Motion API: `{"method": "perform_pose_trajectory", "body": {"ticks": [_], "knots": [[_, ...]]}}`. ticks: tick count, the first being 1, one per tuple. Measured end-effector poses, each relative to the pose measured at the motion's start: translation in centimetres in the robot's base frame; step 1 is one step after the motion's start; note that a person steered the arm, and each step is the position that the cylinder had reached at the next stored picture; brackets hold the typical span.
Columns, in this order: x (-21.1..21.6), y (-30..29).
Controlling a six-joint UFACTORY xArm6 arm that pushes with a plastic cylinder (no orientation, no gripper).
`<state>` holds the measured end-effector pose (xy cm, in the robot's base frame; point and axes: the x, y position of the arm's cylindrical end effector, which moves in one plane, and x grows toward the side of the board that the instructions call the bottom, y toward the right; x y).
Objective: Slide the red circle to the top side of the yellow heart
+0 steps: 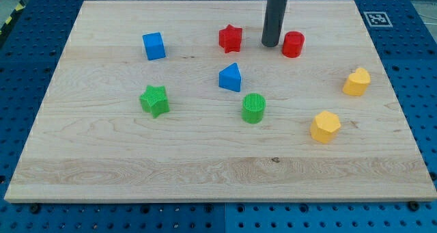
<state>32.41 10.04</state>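
Near the view's top, my tip (271, 44) is sitting on the wooden tabletop (205, 171). It is standing just to the left of the red circle (293, 44), very close to it, and I cannot tell if the two are touching. The rod is going straight up and out of the view's top. It has no fingers at all, so nothing is being pinched or held.

On the other side of my tip, a little further off to the view's left, the red star (231, 38) is resting. So my tip is standing between the red star and the red circle.

Over by the view's right edge, the yellow heart (356, 82) is lying lower down than the red circle and well apart from it. A second yellow block (325, 126), with many flat sides, is sitting below and to the left of the heart.

Around the middle, the blue triangle (231, 78) is lying below the red star. The green circle (253, 108) is sitting just below and to the right of the triangle. Further to the view's left, the green star (155, 100) is resting, and the blue cube (154, 46) is sitting above it, near the view's top.
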Motion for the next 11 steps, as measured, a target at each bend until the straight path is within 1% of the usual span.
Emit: {"method": "perform_pose_trajectory", "body": {"ticks": [2, 5, 6, 8, 9, 11], "knots": [[0.0, 0.9], [0.0, 6.9], [0.1, 7.4], [0.9, 5.9], [1.6, 7.2], [1.8, 9.6]]}}
